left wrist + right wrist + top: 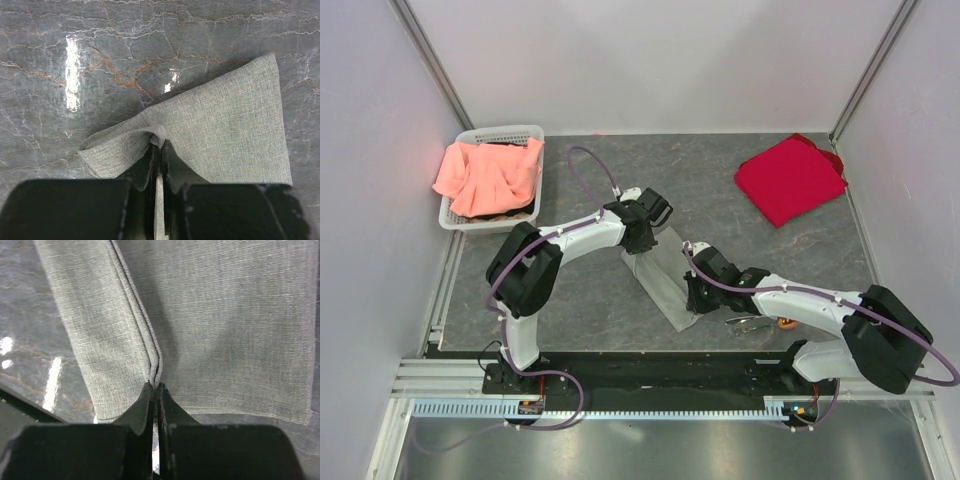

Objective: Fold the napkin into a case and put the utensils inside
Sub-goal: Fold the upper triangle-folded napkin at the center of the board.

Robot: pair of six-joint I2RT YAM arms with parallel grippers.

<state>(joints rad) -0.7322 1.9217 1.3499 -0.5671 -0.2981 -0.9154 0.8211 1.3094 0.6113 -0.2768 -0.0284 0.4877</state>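
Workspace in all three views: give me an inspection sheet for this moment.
Surface: grey marbled table, glossy.
Job's things: napkin partly folded between the arms; utensils on the table by the right arm, outside the napkin.
Clutter: red cloth far right; basket far left holding salmon cloth.
Claws: left claw shut on napkin; right claw shut on its fold.
Cables: purple cables looped along both arms.
Surroundings: white walls.

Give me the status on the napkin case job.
Done: the napkin already lies folded part-way over on one side. In hand: the left gripper pinches one end, and the right gripper pinches the layered edges at the other, both shut on cloth. Left: the utensils lie on the table beside the napkin, not yet inside.
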